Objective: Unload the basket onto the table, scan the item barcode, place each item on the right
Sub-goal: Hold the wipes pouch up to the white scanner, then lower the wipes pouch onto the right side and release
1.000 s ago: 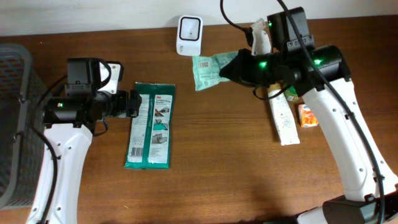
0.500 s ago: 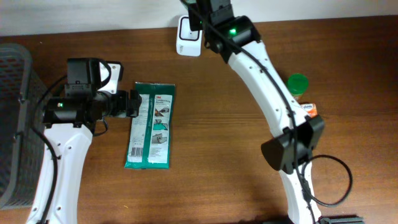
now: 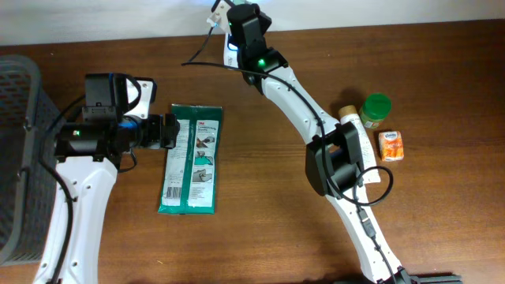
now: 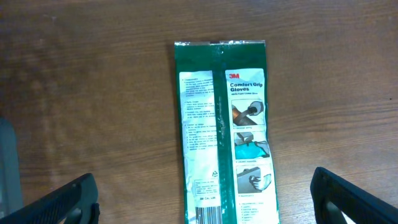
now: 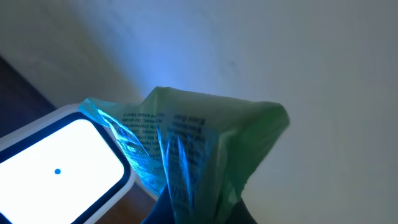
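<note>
Swung within the last second from just right of the barcode scanner (image 5: 62, 162) to directly over it, with the right end effector (image 3: 239, 22) clamped on a pale green printed pouch (image 5: 205, 143). Now holding that pouch just in front of the lit scanner window, washed in its blue glow, near it but not clearly touching. Cannot tell whether the barcode itself faces the window; only fine print shows. Probably the scanning step proper, with a read awaited or a slight turn of the pouch needed. No change down and left of the scanner: left end effector (image 3: 168, 132) spread wide and empty at the edge of the 3M Comfort Grip Gloves pack (image 4: 224, 124), flat on the table (image 3: 260, 237), barcode end nearest it.
</note>
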`<action>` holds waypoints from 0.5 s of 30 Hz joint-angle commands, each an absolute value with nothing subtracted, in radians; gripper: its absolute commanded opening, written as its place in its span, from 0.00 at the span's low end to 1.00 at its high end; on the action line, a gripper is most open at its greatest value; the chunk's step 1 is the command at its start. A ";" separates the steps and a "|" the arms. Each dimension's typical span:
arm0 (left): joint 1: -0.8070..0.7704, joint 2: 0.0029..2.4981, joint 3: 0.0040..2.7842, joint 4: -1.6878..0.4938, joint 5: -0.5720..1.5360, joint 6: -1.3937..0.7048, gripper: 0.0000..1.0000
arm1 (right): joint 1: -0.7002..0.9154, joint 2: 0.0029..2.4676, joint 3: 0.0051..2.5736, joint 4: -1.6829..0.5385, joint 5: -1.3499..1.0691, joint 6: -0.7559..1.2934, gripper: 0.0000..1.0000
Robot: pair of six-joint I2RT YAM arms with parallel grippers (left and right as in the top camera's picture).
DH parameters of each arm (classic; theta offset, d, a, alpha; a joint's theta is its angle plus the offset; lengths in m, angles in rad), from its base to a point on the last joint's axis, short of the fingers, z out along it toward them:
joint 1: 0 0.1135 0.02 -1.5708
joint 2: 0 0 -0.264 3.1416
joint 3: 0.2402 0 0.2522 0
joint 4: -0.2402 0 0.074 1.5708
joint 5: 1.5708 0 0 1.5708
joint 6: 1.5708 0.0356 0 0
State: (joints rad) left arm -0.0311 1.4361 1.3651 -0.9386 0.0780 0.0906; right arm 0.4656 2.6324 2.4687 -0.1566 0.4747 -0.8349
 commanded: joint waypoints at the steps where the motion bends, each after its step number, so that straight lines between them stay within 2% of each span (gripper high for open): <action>1: -0.028 1.434 1.369 -0.937 0.079 0.110 0.99 | 0.470 2.621 2.489 -0.150 0.495 -0.841 0.04; 13: -0.028 1.434 1.369 -0.937 0.079 0.110 0.99 | 0.470 2.578 2.489 -0.161 0.510 -0.825 0.04; 15: -0.028 1.434 1.369 -0.937 0.079 0.110 0.99 | 0.469 2.527 2.489 -0.172 0.509 -0.678 0.04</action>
